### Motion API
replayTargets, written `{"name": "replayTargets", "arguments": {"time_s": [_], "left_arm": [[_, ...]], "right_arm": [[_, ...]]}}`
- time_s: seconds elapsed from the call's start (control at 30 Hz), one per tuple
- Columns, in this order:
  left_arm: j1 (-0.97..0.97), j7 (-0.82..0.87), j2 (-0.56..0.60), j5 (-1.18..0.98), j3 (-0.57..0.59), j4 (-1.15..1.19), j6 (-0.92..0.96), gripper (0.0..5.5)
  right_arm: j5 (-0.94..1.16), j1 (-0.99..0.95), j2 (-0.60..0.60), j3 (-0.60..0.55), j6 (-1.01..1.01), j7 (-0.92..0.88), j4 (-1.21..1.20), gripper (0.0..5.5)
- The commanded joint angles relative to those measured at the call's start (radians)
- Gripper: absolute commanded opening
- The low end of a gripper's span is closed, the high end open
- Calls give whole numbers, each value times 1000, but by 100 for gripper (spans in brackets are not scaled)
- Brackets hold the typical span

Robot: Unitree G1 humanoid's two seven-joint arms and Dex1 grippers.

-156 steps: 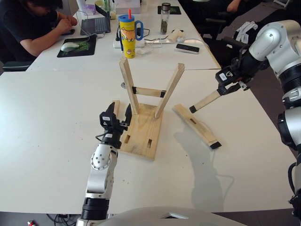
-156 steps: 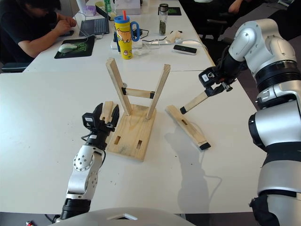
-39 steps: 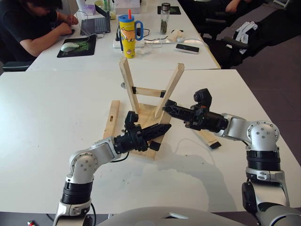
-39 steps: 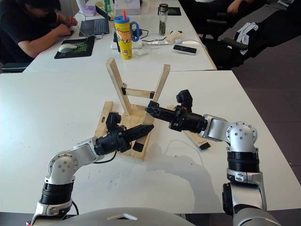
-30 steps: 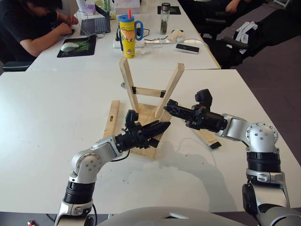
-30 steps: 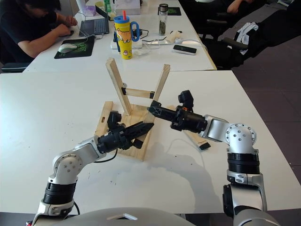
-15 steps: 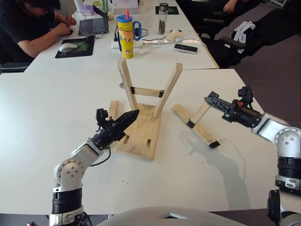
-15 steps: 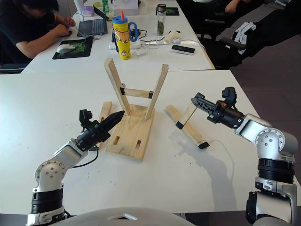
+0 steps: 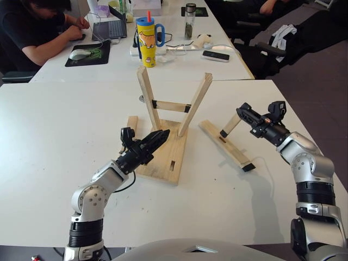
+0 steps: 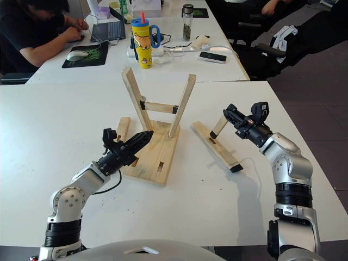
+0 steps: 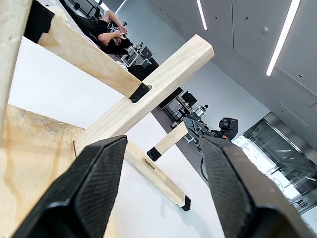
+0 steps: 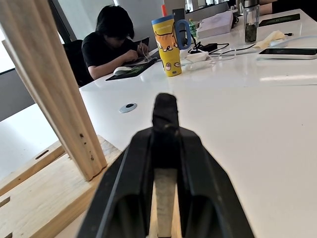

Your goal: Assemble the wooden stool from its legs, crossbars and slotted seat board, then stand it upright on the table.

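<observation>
The slotted seat board (image 9: 166,157) lies flat mid-table. Two legs (image 9: 148,98) stand in it, splayed and joined by a crossbar (image 9: 170,106). My left gripper (image 9: 157,137) hovers open over the board's left edge, nothing between its fingers (image 11: 99,198); the legs and crossbar rise just ahead of it. To the right, a long piece (image 9: 228,145) lies on the table with a short leg (image 9: 230,125) leaning up from it. My right gripper (image 9: 243,114) is shut on that leg's upper end (image 12: 165,198). A loose piece (image 9: 129,125) lies left of the board.
On the far table stand a yellow mug (image 9: 147,33), a phone (image 9: 216,56), a laptop and a mouse mat, with a person seated at the back left. My table's right edge (image 9: 304,141) runs close behind the right arm.
Both grippers have left the middle of the board. The right one swung out right with the leaning leg. The left one drew back left, then came forward to the board's edge.
</observation>
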Motion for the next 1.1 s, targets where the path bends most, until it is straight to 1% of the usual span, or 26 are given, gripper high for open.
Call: {"name": "replayTargets", "arguments": {"time_s": [0.03,0.33,0.63,0.77,0.93,1.1], "left_arm": [[8,3,-3,14,-6,-3,-7,273],[7,4,-3,17,-11,-3,-13,273],[12,13,-5,29,-8,-7,-26,273],[8,11,-6,35,-8,0,-28,273],[-1,7,-1,37,-7,7,-25,273],[-9,5,2,40,-5,15,-26,273]], "right_arm": [[-21,-4,-11,4,11,23,12,44],[-45,19,-19,-1,24,20,-19,44],[-155,78,-19,67,-12,-6,-105,44],[-225,142,-17,109,-76,-14,-91,44],[-249,207,-4,118,-135,-29,-31,44],[-252,185,5,136,-171,-26,19,44]]}}
